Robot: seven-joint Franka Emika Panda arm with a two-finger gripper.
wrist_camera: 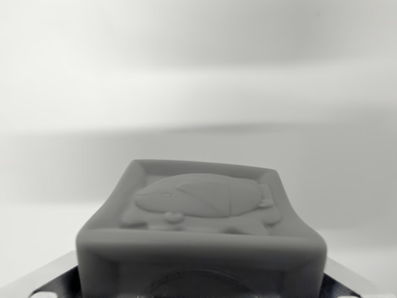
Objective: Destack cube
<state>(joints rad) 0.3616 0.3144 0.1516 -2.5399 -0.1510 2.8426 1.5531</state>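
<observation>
Blurred pale grey backdrop, no surface detail resolvable. Left to right: a dark metal edge [56, 282] shows low at the wrist view's left; the matte grey cube with a raised animal relief on its top face [201, 223] sits directly below the camera, very close. Gripper fingers only partly visible; you cannot tell their spread. Cube looks rigid, light, non-slippery. Suggest you grip the flat side walls, not the relief.

At the bottom of the wrist view, two pale metallic finger pieces show only as corners: one at the lower left [53, 282], one at the lower right [344, 279]. They flank a grey moulded block that hides their tips, so contact and jaw spacing cannot be judged.
</observation>
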